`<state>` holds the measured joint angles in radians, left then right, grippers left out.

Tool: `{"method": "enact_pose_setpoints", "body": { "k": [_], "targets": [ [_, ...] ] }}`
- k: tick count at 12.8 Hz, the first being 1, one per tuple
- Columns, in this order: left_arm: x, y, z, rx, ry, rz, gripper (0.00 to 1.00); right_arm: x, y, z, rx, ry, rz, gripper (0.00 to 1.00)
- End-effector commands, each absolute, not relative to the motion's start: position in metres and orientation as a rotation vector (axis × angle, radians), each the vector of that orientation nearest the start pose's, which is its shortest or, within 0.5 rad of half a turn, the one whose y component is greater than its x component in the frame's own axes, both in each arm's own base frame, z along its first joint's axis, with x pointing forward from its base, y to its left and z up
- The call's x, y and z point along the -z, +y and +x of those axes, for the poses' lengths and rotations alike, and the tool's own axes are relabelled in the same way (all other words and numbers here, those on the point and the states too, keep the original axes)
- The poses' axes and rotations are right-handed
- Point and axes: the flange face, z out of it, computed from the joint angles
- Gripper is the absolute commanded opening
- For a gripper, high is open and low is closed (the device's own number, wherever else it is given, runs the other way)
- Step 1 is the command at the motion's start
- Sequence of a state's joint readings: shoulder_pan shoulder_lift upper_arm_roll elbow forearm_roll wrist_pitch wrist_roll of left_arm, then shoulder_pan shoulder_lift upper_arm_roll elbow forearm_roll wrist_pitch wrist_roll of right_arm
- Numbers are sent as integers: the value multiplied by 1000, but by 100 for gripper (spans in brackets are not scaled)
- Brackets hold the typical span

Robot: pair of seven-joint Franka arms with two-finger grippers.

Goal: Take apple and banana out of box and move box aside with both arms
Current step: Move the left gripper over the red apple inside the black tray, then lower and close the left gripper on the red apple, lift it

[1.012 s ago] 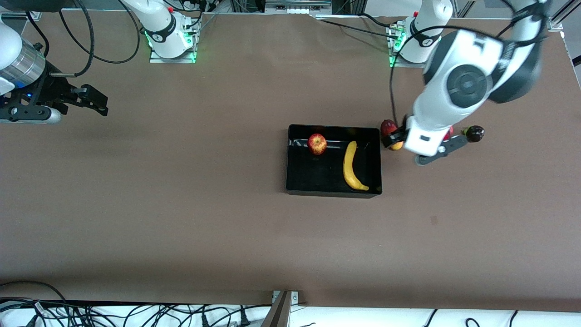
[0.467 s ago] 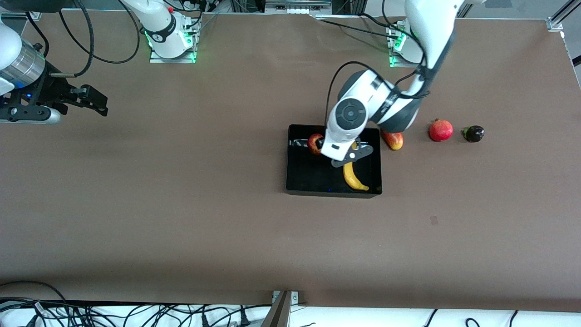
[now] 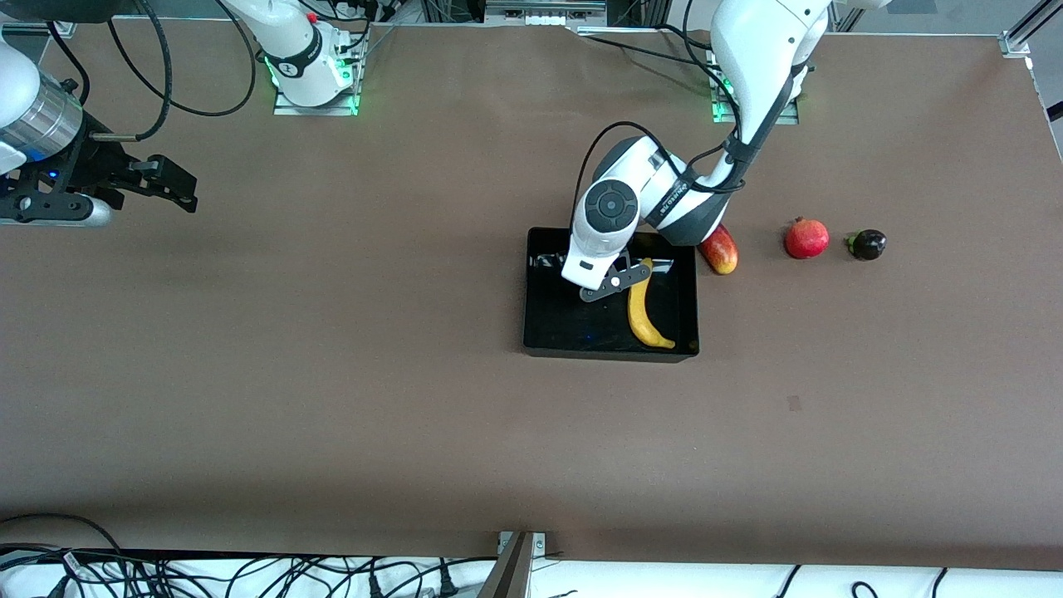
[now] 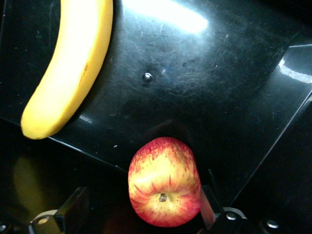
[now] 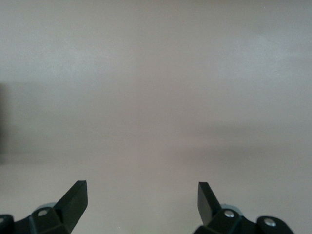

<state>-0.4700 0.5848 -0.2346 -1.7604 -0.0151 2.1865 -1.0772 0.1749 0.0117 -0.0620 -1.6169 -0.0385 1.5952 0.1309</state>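
Observation:
The glossy black box lies mid-table and holds two of the fruits. The yellow banana lies in it toward the left arm's end; it also shows in the left wrist view. The red-and-yellow apple rests on the box floor; in the front view the left hand hides it. My left gripper is low in the box, open, with the apple between its fingers and one finger close against it. My right gripper waits open and empty over bare table at the right arm's end.
A red-yellow mango lies just outside the box wall toward the left arm's end. A red pomegranate and a small dark fruit lie in a row past it. Cables run along the table's near edge.
My left arm swung from over the mango to over the box, then came to sit low over the apple. The right arm has not moved.

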Motion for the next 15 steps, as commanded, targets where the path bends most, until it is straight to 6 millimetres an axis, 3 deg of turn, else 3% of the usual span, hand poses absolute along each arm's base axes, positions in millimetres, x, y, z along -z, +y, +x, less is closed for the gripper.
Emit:
{"method": "enact_pose_setpoints", "body": {
  "k": [1, 8, 9, 11, 12, 14, 15],
  "targets": [
    [-228, -414, 491, -294, -684, -3062, 100, -601, 57, 556, -54, 19, -3164, 100],
    [-197, -413, 477, -229, -773, -3085, 100, -600, 56, 557, -57, 21, -3164, 100],
    [-193, -414, 478, -225, -803, -3081, 88, -600, 56, 557, -57, 21, -3164, 100],
    [-190, -418, 475, -219, -828, -3080, 20, -600, 56, 557, -57, 21, -3164, 100],
    [-191, -419, 474, -203, -806, -3080, 0, -600, 56, 556, -59, 21, -3165, 100],
    [-198, -420, 474, -202, -799, -3079, 0, -600, 56, 557, -57, 21, -3164, 100],
    [-212, -423, 473, -204, -790, -3083, 0, -600, 56, 557, -57, 21, -3164, 100]
  ]
}}
